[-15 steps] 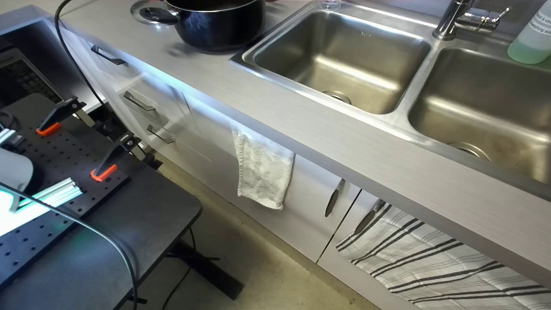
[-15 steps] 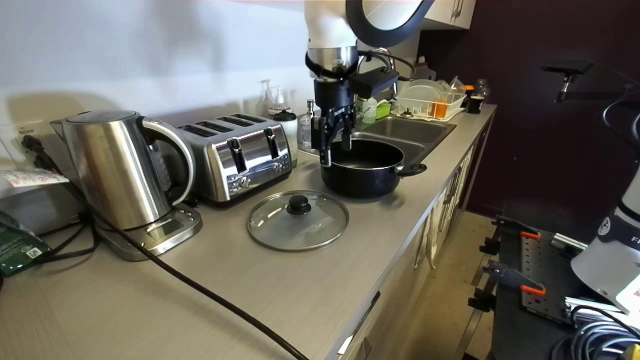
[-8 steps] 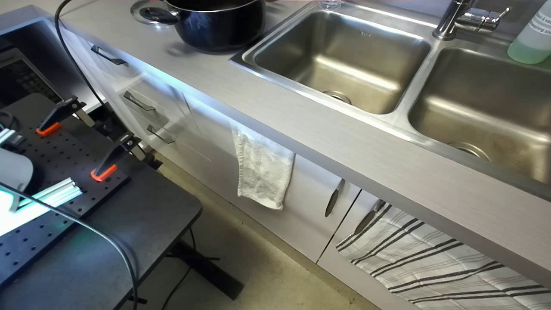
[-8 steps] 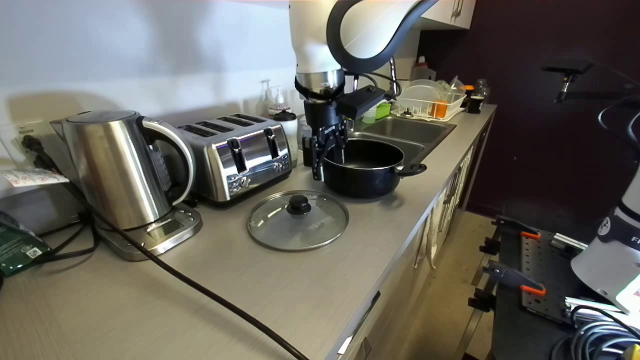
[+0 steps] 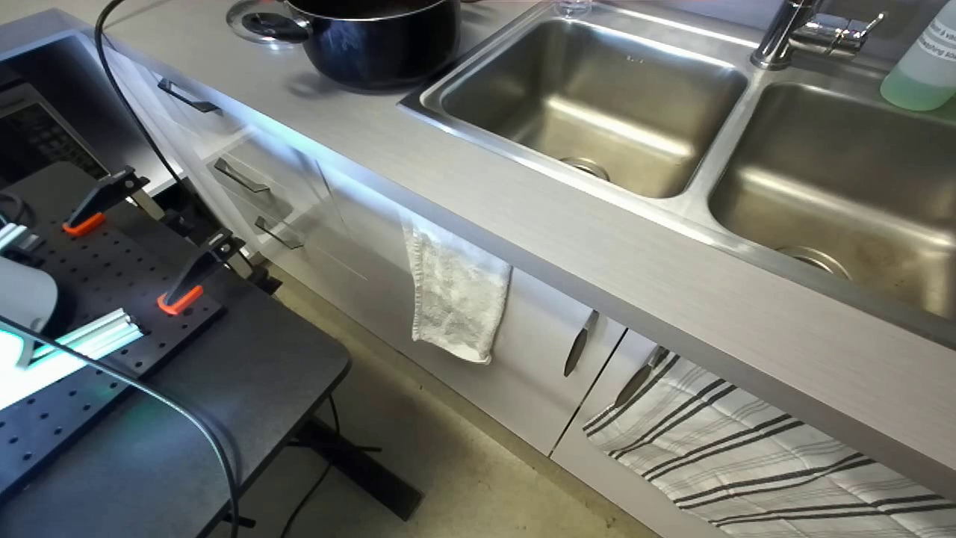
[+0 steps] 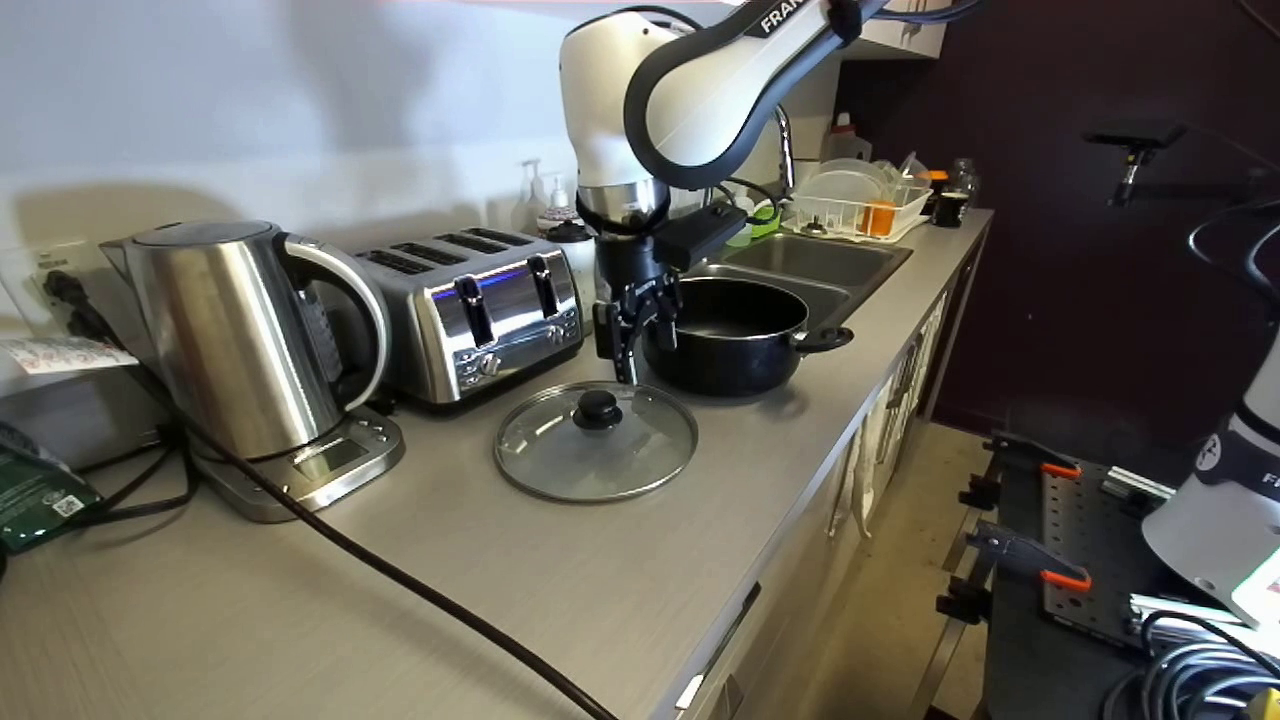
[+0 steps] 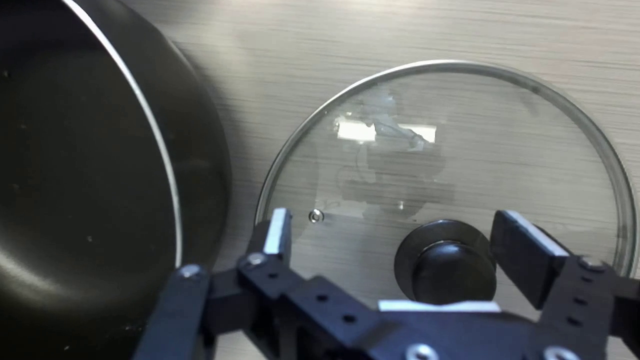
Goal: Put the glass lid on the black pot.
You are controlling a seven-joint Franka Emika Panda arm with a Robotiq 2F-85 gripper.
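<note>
Inside the bench's (image 6: 620, 590) front edge, beside the black pot (image 6: 728, 358), the gripper (image 7: 398, 242) hangs fingers (image 7: 522, 260) apart, presumably to straddle the glass lid's (image 7: 460, 170) knob (image 7: 454, 274).

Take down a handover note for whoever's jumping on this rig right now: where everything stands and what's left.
Black two-fingered end effector: open, gripping nothing, close to the round clear glass lid.
Lid: flat on the grey countertop, its round black knob facing up.
Round glossy black pot: upright on the countertop, uncovered, beside the lid with a gap between them.
Done: lid not yet grasped or placed.
Left: grip the knob, lift the lid, set it on the pot. Centring over the knob first is probably wise.
</note>
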